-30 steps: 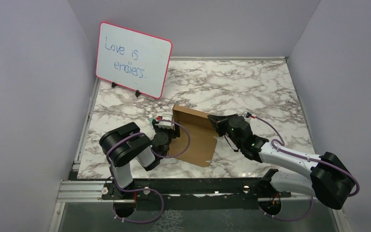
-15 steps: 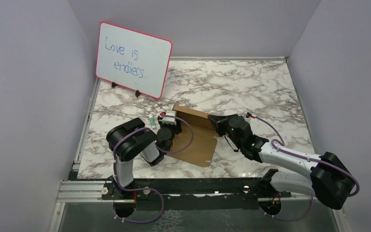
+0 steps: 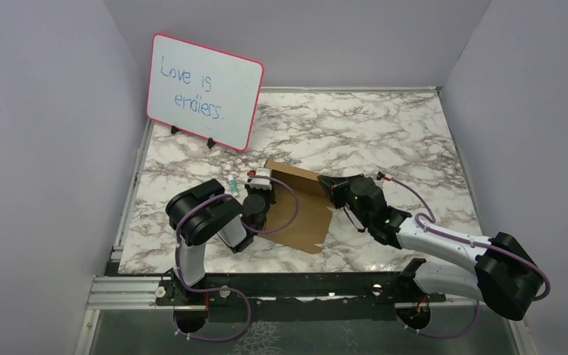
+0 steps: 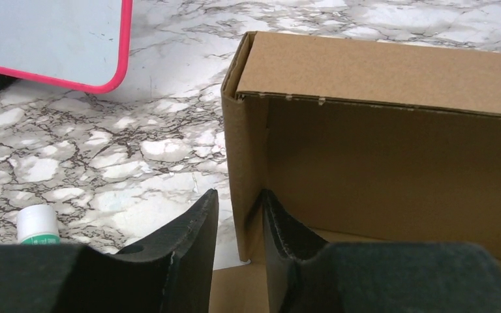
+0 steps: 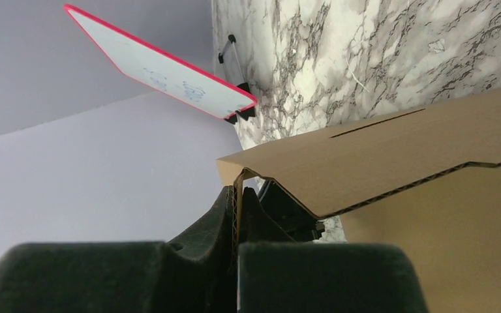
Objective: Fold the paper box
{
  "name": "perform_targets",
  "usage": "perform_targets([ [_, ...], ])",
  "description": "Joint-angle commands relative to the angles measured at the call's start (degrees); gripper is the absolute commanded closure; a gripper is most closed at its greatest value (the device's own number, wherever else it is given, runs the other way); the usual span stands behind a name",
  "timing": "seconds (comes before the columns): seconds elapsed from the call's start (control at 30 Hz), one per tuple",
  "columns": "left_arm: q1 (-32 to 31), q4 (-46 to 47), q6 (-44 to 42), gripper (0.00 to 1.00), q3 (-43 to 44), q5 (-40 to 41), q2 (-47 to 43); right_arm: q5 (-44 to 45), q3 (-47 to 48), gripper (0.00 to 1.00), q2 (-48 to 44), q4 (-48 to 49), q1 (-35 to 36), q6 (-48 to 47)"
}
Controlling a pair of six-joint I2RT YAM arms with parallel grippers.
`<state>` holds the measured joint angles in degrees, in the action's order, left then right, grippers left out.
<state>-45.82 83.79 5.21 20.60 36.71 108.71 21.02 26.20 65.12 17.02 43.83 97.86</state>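
The paper box is brown cardboard, partly raised, lying in the middle of the marble table. In the left wrist view its left side wall stands upright between my left gripper's jaws. The right finger touches the wall's inner face and a narrow gap shows beside the left finger. In the top view the left gripper sits at the box's left far corner. My right gripper is shut on a thin cardboard edge of the box, at its right far corner.
A pink-framed whiteboard stands propped at the back left, also seen from the left wrist. A small white bottle with a green label lies on the marble just left of the left gripper. Lilac walls close in three sides.
The left arm has moved slightly forward at the box's left wall, and its jaws have narrowed around that wall. The right arm and its grip have not moved.
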Motion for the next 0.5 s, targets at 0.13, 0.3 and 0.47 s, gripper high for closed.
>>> perform_targets([
  [0.13, -0.1, -2.7, -1.0, 0.7, 3.5, 9.7, 2.4, -0.1, 0.0, 0.99, 0.8, -0.4, 0.3, -1.5],
  [0.3, -1.5, -6.6, -0.9, 0.7, 5.7, 16.1, 3.2, -1.2, 0.1, 0.99, 1.6, 0.2, 0.4, -1.2],
  [0.47, -2.5, -8.7, -0.6, 0.69, 7.4, 21.2, 4.0, -1.1, 0.3, 0.99, 1.8, 0.2, 0.6, -0.9],
])
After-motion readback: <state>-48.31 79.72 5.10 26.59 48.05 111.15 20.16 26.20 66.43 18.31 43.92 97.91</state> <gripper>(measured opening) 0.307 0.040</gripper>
